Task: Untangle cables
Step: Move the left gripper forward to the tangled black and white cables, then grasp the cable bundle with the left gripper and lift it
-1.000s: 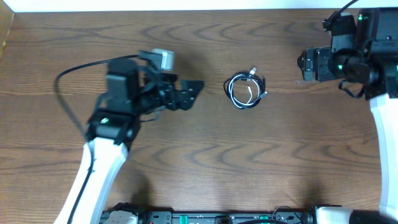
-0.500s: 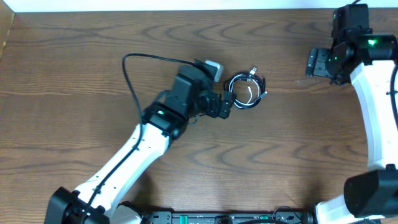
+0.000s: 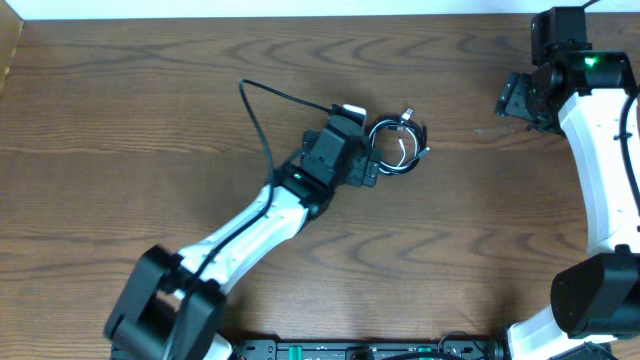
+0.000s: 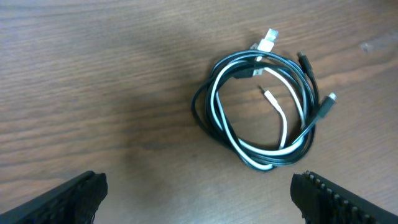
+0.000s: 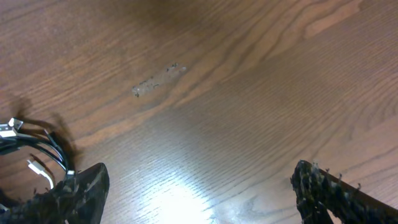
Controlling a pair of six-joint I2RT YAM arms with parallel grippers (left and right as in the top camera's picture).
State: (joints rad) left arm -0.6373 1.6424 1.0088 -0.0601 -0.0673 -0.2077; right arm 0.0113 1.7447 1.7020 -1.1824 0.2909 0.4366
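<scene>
Just right of the frame's centre in the overhead view, the cables (image 3: pixel 400 169) lie on the bench (image 3: pixel 120 120) as one small round coil, a black cord and a white cord wound together. From the left wrist view the coil (image 4: pixel 264 162) sits in the upper right of the frame: the black cord forms most of the outer ring, the white cord runs along inside it, and one loose white end curls into the middle. Small plug ends stick out at the top and right of the ring.

The left tool (image 3: pixel 365 160) sits at the coil's left edge, its fingers spread wide and gripping nothing; whether it touches the cords cannot be told. In its own camera both fingertips (image 4: pixel 87 193) show at the bottom corners, apart from the coil.

The right tool (image 3: pixel 510 97) is at the upper right of the overhead frame, well apart from the cables, its fingers also spread and empty. Its camera catches the coil (image 5: pixel 37 149) at the left edge and a pale smudge (image 5: pixel 158 78) on the wood.
</scene>
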